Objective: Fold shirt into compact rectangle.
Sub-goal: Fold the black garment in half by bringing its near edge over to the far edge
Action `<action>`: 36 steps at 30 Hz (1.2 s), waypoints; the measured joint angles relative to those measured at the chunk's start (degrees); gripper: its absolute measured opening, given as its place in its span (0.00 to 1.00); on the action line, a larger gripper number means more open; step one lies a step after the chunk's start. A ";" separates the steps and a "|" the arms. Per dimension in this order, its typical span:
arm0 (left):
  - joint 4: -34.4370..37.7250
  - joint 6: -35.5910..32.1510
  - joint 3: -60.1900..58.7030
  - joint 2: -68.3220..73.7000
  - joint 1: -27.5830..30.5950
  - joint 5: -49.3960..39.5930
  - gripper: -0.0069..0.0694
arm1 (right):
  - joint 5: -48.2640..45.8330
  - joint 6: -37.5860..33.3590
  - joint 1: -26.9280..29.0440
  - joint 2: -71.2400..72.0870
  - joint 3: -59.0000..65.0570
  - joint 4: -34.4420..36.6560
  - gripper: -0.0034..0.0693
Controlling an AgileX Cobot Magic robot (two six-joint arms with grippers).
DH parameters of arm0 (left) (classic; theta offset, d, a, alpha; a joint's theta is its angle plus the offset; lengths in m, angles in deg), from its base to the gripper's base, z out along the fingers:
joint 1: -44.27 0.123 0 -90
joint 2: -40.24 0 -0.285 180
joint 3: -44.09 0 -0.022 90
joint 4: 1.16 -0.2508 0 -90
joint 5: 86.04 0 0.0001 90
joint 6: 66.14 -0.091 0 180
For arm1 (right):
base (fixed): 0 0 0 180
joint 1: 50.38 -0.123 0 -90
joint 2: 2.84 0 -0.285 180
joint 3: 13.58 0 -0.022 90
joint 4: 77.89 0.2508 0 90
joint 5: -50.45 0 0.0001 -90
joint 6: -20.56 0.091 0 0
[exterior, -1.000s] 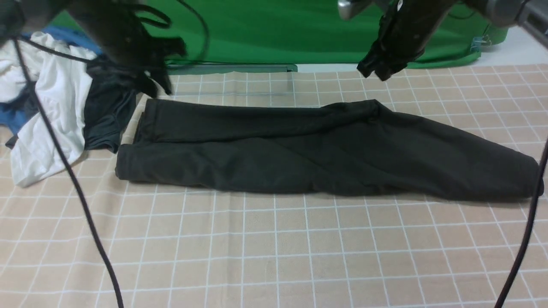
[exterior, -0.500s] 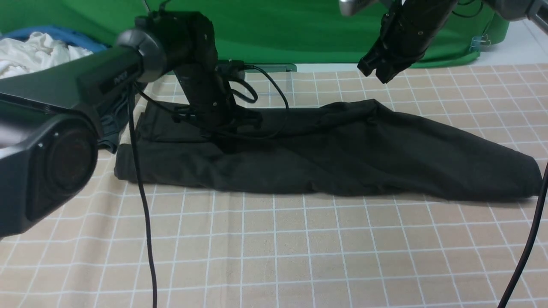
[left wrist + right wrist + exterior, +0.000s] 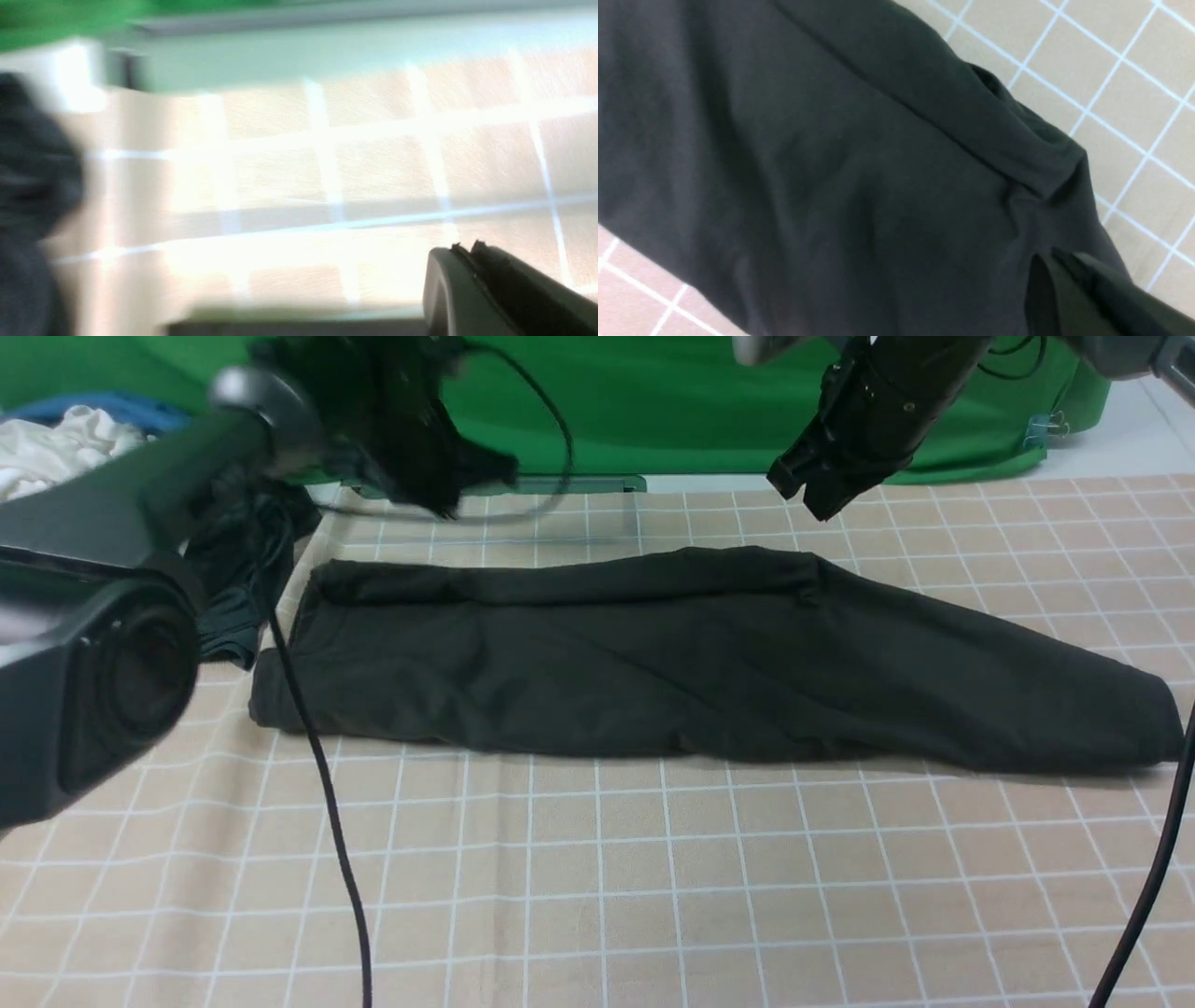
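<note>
Black fabric makes up the shirt (image 3: 653, 663), which lies flat on the checked table (image 3: 597, 896) as a long band running left to right. Its body is doubled lengthwise and one sleeve tapers away toward the right edge. Laid out like this, the piece is narrow with fairly straight long sides. I judge the lengthwise folds done and the crosswise ones not yet made, since the band is far too long to count as a compact rectangle.

The left tool (image 3: 453, 490) hangs in the air above the far left end of the shirt, blurred and touching nothing. In its wrist view the two tips sit pressed together with only bare tablecloth beyond them. The right tool (image 3: 810, 497) hovers over the far edge, near where the sleeve joins the body. It is clear of the cloth, its tips together and empty. Both being raised and closed on nothing suggests a gap between grasps, not a carry.

A dark grey garment (image 3: 229, 607) and a white garment (image 3: 47, 448) are heaped off the left end, out of the work, the grey one just beside the shirt. The next move likely calls for taking the sleeve end and bringing it over the body, where the loose cuff could drag or bunch.
</note>
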 joint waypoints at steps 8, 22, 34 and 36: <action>12.58 -9.98 3.23 -6.71 7.37 -15.79 0.12 | 0.11 1.47 0.00 6.98 4.25 0.24 0.10; 22.36 -20.92 -23.04 -6.00 6.57 -6.07 0.12 | -0.10 1.54 0.00 10.45 10.60 0.72 0.10; 17.82 -12.22 -21.56 -2.31 7.72 20.89 0.12 | 0.40 1.23 0.00 10.45 10.64 0.86 0.10; 17.65 -11.00 -19.96 -2.19 8.85 19.82 0.12 | 0.26 1.13 0.00 10.45 10.64 0.86 0.10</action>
